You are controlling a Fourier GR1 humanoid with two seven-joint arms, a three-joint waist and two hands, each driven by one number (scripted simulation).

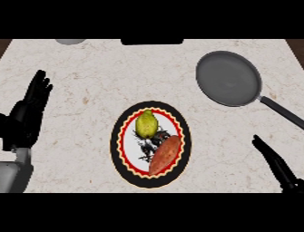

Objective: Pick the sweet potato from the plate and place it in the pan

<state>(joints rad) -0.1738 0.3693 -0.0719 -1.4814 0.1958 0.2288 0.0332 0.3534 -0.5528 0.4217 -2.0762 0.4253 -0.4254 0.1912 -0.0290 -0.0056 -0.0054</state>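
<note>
An orange-brown sweet potato (165, 155) lies on the right part of a round plate (119, 146) with a black rim and red scalloped ring. A yellow-green fruit (146, 123) sits on the same plate, above the sweet potato. The grey pan (228, 78) stands at the upper right, its long handle (293, 119) running down to the right. My right hand (273, 163) is at the lower right, fingers straight, open, apart from the plate. My left hand (26, 113) rests open at the left edge, fingers up.
A dark object (151, 41) sits at the counter's far edge in the middle, and a pale rounded thing (70, 41) shows at the far left. Dark wooden floor borders the counter at both upper corners.
</note>
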